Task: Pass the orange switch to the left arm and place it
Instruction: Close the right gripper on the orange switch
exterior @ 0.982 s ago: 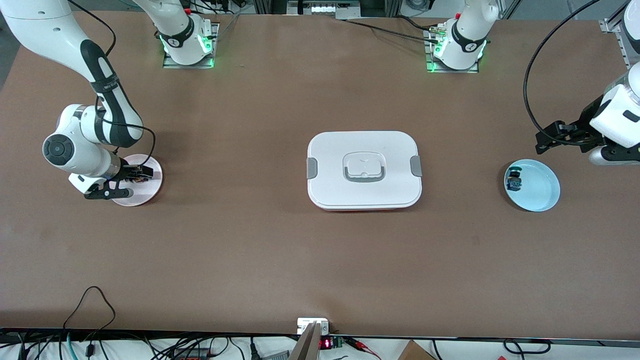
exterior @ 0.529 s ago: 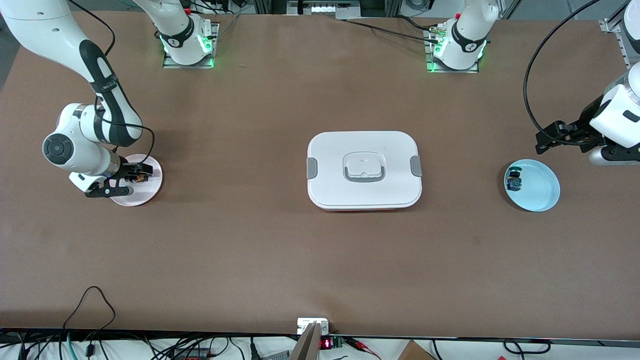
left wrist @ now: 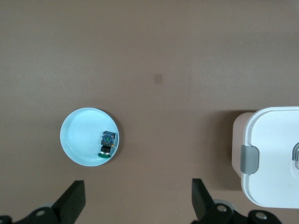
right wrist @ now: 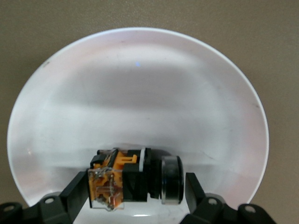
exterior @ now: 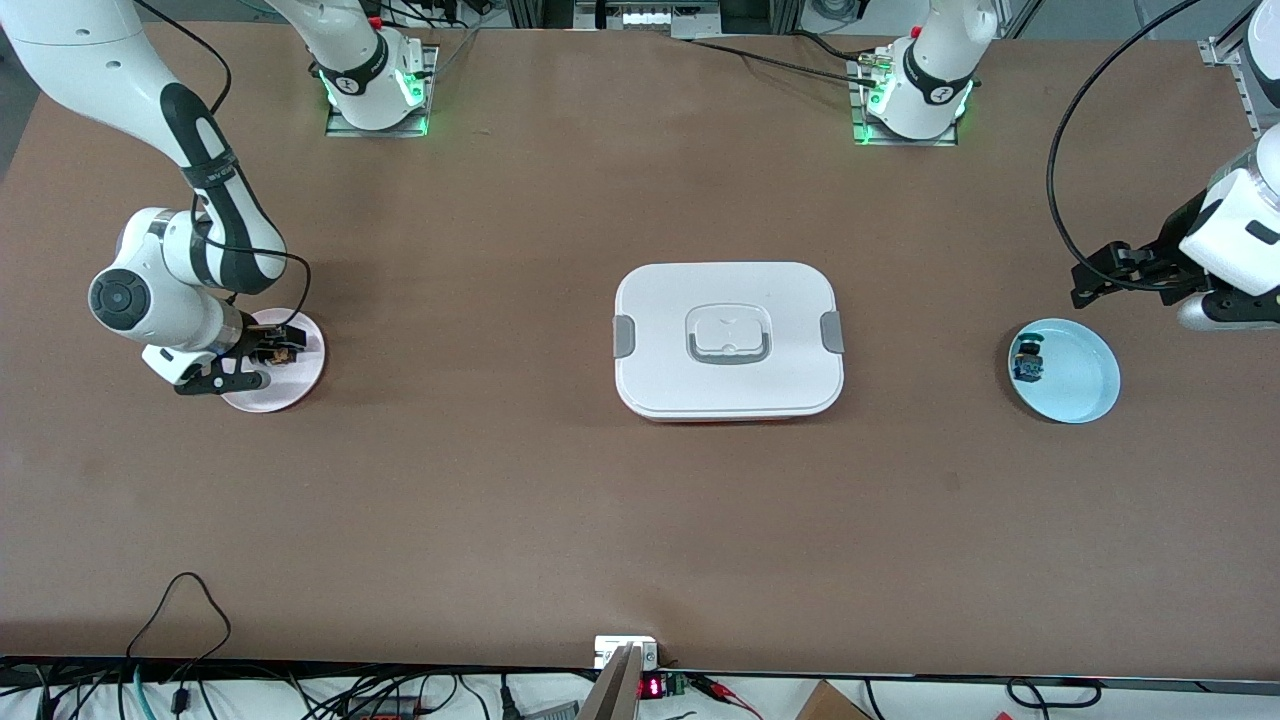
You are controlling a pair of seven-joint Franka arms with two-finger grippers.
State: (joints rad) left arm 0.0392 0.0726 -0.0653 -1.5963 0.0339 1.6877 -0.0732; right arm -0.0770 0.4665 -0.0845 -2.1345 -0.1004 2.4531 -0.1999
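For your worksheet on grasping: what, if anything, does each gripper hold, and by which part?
Left gripper: nothing, open. Right gripper: fingers flank the orange switch on the pink plate, orange block and black button ends; firm grip cannot be told.

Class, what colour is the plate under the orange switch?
Pale pink plate; the right wrist view shows it best.

The front view looks down from high across the table (exterior: 500, 500), facing both bases. The left wrist view hangs high over the blue plate (left wrist: 89, 136) and the box (left wrist: 275, 158). The right wrist view sits close above the pink plate (right wrist: 140, 93), which the front view also shows.

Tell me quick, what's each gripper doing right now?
Left gripper: open, holding nothing, waiting above the table near the blue plate.
Right gripper: down on the pink plate, fingers on either side of the orange switch, not clearly clamped.
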